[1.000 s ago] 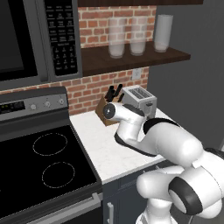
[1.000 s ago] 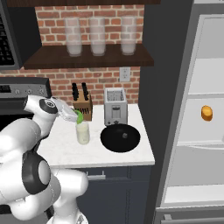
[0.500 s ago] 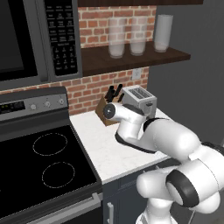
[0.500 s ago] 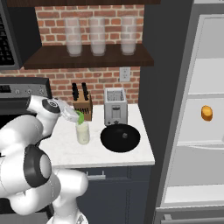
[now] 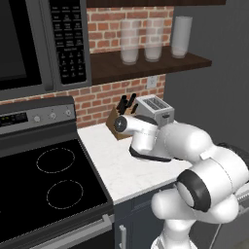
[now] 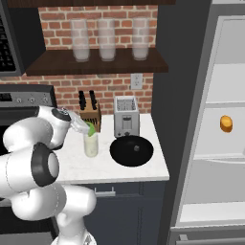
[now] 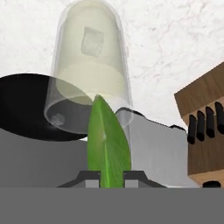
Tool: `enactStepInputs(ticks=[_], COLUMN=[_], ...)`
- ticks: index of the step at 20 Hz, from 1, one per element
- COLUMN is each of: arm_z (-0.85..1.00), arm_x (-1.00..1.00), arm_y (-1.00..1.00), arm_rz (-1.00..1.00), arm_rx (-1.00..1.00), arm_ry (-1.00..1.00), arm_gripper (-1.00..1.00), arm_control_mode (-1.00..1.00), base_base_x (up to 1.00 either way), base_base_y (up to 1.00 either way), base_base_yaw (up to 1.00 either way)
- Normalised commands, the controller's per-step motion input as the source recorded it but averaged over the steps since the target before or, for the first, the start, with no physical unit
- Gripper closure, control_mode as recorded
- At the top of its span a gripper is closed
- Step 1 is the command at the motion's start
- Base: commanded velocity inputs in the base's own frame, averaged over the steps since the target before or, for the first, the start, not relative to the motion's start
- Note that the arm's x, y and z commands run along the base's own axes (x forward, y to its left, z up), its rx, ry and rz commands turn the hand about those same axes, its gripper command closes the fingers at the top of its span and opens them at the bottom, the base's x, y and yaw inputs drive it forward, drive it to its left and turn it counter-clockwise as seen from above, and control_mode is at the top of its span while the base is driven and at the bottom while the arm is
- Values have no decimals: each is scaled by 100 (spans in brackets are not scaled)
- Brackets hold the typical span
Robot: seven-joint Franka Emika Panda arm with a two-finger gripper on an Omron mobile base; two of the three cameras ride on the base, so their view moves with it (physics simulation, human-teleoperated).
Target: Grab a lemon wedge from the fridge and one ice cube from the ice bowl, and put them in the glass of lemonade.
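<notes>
My gripper (image 6: 86,127) is shut on the lemon wedge (image 6: 90,128), a green sliver held just above the rim of the glass of lemonade (image 6: 91,144) on the white counter. In the hand view the lemon wedge (image 7: 108,144) stands upright between the fingertips (image 7: 89,178), with the glass of lemonade (image 7: 92,74) directly beyond it and a pale ice cube (image 7: 92,41) showing in the liquid. The ice bowl (image 6: 131,150), a shallow black dish, lies right of the glass. The fridge (image 6: 184,95) stands open at the right.
A toaster (image 6: 125,116) and a knife block (image 6: 90,115) stand against the brick wall behind the glass. A small orange fruit (image 6: 226,123) sits on a fridge shelf. The black stove (image 5: 44,185) is left of the counter. Frosted glasses (image 6: 106,39) line the shelf above.
The gripper with the lemon wedge has edged slightly right and down, closer to the rim of the glass. The arm's elbow has shifted a little.
</notes>
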Motion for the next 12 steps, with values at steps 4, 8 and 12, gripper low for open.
enactStepInputs(ticks=[4,8,12], arm_z=[-19,-11,0], arm_x=[4,0,-6], arm_y=[0,0,0], arm_rz=[0,0,0], arm_rx=[0,0,0], arm_ry=[0,0,0], arm_gripper=[100,100,100], arm_control_mode=[-100,-100,-100], base_base_x=[0,0,0], base_base_y=[0,0,0], base_base_yaw=[0,0,0])
